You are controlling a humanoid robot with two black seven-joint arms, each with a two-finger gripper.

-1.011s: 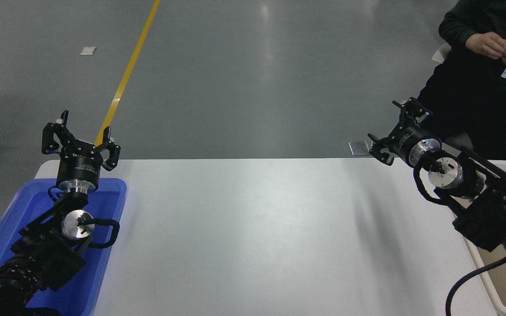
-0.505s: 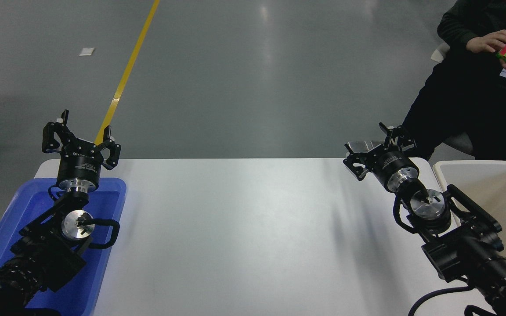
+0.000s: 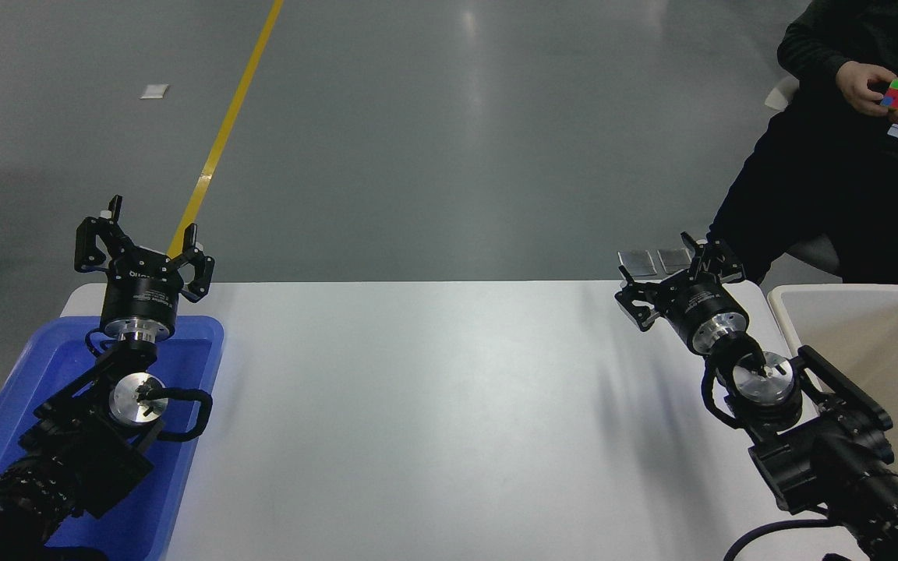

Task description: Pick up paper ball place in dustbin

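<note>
Head view: blue tray (image 3: 44, 358) under left arm (image 3: 90, 436)

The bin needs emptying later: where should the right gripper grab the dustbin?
Pinch the dustbin by its rounded left rim, from above, one finger inside, one outside: its walls look plain, with no handle showing. The open right gripper is beside it.

Table (image 3: 433, 405) smooth matt white; dustbin (image 3: 788, 308) cream plastic; tray (image 3: 199, 374) glossy blue plastic.
</note>
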